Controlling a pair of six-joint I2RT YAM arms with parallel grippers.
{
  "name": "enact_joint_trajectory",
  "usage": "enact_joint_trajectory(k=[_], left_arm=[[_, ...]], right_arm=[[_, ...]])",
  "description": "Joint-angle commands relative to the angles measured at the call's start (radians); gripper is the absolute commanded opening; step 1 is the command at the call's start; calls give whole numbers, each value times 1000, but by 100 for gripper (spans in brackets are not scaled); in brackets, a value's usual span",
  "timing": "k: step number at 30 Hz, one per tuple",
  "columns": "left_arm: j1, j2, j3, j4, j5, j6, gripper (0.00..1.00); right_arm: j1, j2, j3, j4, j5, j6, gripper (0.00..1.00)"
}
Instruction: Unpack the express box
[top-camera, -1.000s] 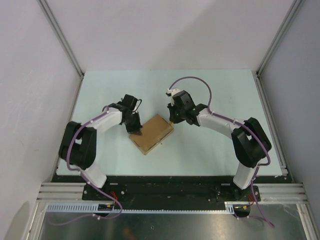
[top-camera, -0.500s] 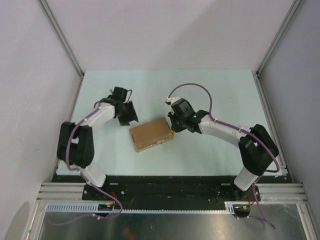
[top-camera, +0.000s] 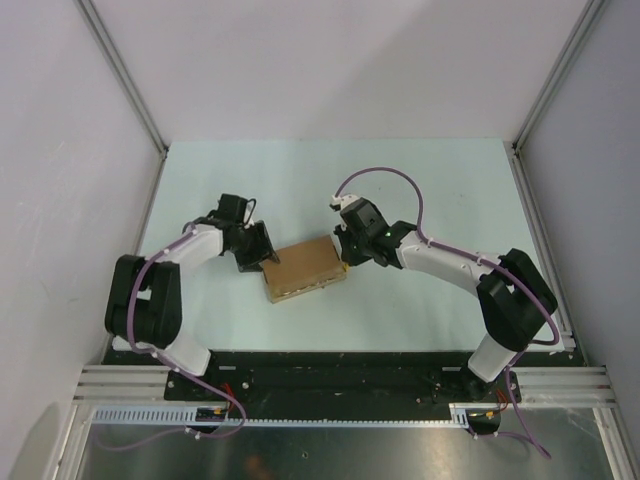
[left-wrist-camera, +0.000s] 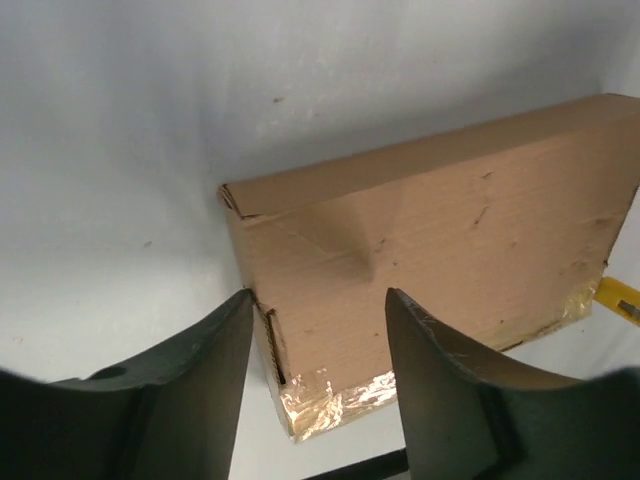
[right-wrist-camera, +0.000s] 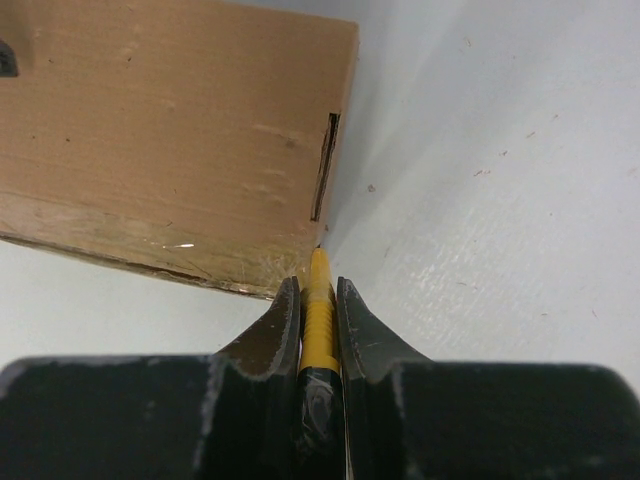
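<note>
Near edge: the white-and-black L arm (top-camera: 160, 290) and R arm (top-camera: 500, 295) rise from their bases and bend inward toward table ctr; a purple cable (top-camera: 385, 172) loops over the R arm.

L gripper (left-wrist-camera: 320, 295): jaws stand apart, approx. mid-width, w/ nothing clamped btwn them; the dark fingers (left-wrist-camera: 200, 390) straddle the far-left corner of the express box (top-camera: 303, 268); one fingertip sits right at the corner edge, the other over the top face; actual contact cannot be told.

R gripper (right-wrist-camera: 318, 285): jaws fully closed on a slim yellow utility knife (right-wrist-camera: 318, 315); the knife runs straight out btwn the fingertips; its tip meets the box at the lower corner of the R end, at the taped seam; the blade itself is too small to make out.

Express box: small flat rectangular brown cardboard carton, plain, lid flap down; it lies flat on the pale green table top (top-camera: 430, 180), approx. ctr, btwn the two grippers; long axis runs L-R, w/ the R end angled slightly toward the far side. Clear glossy tape (left-wrist-camera: 330, 395) wraps the near-left corner and the near long edge; a narrow dark slot (right-wrist-camera: 320, 180) shows on the R end; the top face carries shallow creases.

Far side: grey-white enclosure walls (top-camera: 330, 60) w/ aluminium frame rails (top-camera: 125, 75) bound the table.
</note>
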Motion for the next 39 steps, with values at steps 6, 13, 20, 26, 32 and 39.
enact_joint_trajectory(k=[6, 13, 20, 26, 32, 39], left_arm=[[-9, 195, 224, 117, 249, 84, 52], [-37, 390, 490, 132, 143, 164, 55], [-60, 538, 640, 160, 177, 180, 61], [-52, 403, 599, 158, -1, 172, 69], [-46, 142, 430, 57, -289, 111, 83], [-42, -70, 154, 19, -149, 4, 86]], right_arm=[[42, -55, -1, -18, 36, 31, 0], [94, -60, -2, -52, 61, 30, 0], [119, -71, -2, -52, 59, 24, 0], [121, -133, -1, -128, 128, 13, 0], [120, -183, -1, -178, 173, -19, 0], [99, -195, 8, -51, 174, -70, 0]])
